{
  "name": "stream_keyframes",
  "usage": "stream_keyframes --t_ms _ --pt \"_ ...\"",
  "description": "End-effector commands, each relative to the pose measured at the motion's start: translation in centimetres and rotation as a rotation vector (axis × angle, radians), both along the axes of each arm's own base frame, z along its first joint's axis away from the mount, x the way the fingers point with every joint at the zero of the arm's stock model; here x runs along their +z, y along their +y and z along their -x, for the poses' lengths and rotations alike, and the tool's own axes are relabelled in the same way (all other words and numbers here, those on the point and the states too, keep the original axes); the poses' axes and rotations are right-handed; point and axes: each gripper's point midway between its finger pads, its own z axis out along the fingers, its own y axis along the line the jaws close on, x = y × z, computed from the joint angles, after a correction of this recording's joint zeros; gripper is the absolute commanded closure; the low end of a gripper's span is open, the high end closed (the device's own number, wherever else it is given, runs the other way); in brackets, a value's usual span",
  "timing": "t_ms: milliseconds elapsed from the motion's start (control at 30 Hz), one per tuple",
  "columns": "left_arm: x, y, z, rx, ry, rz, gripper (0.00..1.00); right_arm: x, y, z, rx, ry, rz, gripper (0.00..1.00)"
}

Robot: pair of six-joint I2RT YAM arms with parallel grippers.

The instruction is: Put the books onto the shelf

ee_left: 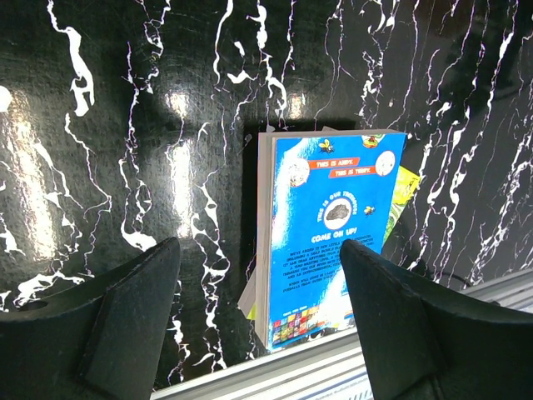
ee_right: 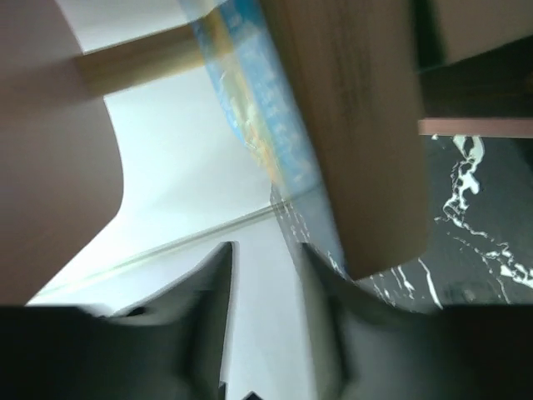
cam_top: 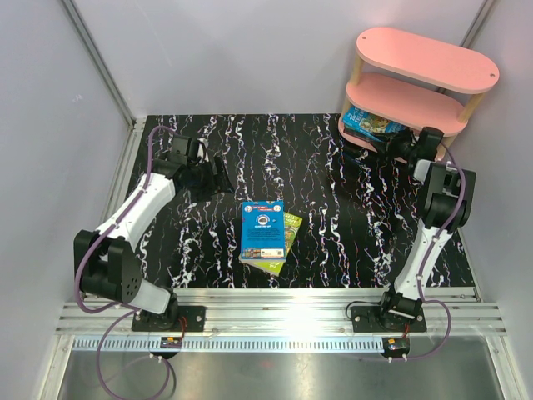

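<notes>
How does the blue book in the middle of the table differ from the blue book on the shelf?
The table book lies on a yellow-green book, with the left tool near; the shelf book lies on the lowest tier of the pink shelf, jutting past its edge, the right tool beside it. Both lie flat with blue covers.
</notes>
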Motion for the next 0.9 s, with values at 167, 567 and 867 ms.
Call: stream_keyframes --t_ms 167,567,867 --pt "2.2 -0.3 -0.2 0.039 -0.087 0.010 0.20 5.1 0.8 2.4 0.085 -0.098 0.103 0.93" --pt "2.5 -0.9 0.9 0.065 -0.095 0.007 0.20 2.2 -2.2 1.5 0.058 0.082 0.354 1.00" --pt "2.3 -1.1 1.9 0.087 -0.081 -0.001 0.21 1.7 -4.6 -0.2 -0.049 0.118 0.390 1.00"
